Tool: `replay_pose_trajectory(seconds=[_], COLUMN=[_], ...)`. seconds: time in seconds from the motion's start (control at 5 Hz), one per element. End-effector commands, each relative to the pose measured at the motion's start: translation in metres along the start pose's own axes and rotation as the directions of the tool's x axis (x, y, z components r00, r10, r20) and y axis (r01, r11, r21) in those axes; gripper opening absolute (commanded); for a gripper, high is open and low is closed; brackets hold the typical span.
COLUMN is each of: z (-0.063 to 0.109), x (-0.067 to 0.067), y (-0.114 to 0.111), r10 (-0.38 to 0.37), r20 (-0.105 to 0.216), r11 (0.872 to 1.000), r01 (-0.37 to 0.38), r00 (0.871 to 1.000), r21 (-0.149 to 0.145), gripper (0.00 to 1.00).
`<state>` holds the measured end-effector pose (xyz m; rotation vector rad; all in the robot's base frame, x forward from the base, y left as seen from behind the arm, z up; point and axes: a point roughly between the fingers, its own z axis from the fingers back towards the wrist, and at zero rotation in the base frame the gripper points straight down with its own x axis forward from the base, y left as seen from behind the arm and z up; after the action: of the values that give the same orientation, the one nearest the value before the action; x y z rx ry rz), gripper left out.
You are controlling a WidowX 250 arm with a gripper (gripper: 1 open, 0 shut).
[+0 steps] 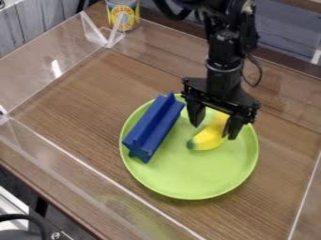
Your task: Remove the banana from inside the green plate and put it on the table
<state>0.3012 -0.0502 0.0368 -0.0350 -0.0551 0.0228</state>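
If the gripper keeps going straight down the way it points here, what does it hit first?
Most likely the banana: the open gripper points down with its fingers on either side of the banana's upper end. The green plate lies beneath. Exact depth is hard to judge from this one view.

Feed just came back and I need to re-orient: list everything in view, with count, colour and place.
banana: one, yellow, in the green plate, right of the block
blue block: one, blue, lying on the plate's left side
green plate: one, lime green, on the table
can: one, yellow, far corner beyond the wall
table: one, brown wood grain, clear walls around it
gripper: one, black, open, fingers straddling the banana's upper end
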Motion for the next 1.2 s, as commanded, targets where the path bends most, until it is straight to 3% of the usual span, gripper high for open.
replay_pose_trajectory(seconds=[0.0, 0.4, 0.6, 0.8, 1.0], z=[0.005, 0.010, 0.013, 0.015, 0.017], x=[0.003, -0.002, -0.005, -0.006, -0.007], y=[-0.004, -0.005, -0.005, -0.006, -0.007], r10=[-0.010, -0.013, -0.012, -0.010, -0.007], r20=[0.030, 0.027, 0.026, 0.023, 0.022], r11=[1.000, 1.000, 0.999, 0.999, 0.999], r01=[0.010, 0.014, 0.012, 0.011, 0.008], r00=[0.999, 1.000, 1.000, 1.000, 1.000], r21=[-0.011, -0.024, -0.032, -0.040, -0.045], gripper=[0.00, 0.00, 1.00, 0.00, 0.00])
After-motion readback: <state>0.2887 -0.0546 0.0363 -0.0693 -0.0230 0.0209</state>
